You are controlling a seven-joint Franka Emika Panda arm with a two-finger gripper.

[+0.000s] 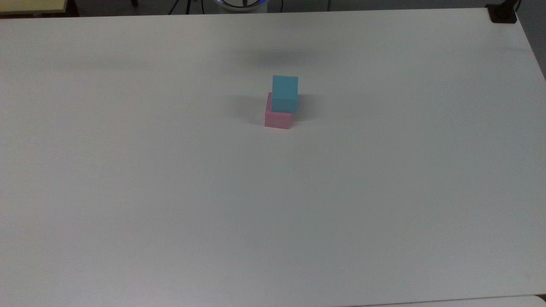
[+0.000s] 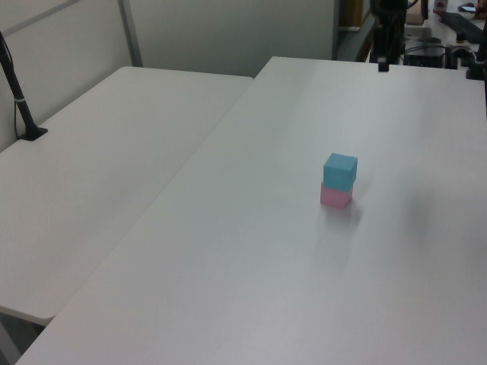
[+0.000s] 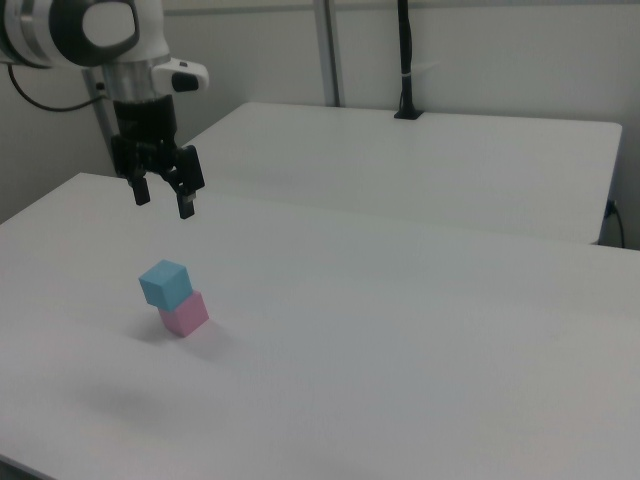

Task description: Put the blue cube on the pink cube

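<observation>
I am counting two cubes in all: one blue cube [image 1: 285, 94] and one pink cube [image 1: 277, 118], both showing near the centre of the top view. I am seeing two white tables [image 3: 420, 330], one robot arm [image 3: 90, 35] at the upper left of the right view, carrying one gripper [image 3: 160, 196].

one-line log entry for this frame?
blue cube: resting on pink cube, offset | hand: open, empty, raised clear of the stack | stack: placed
</observation>
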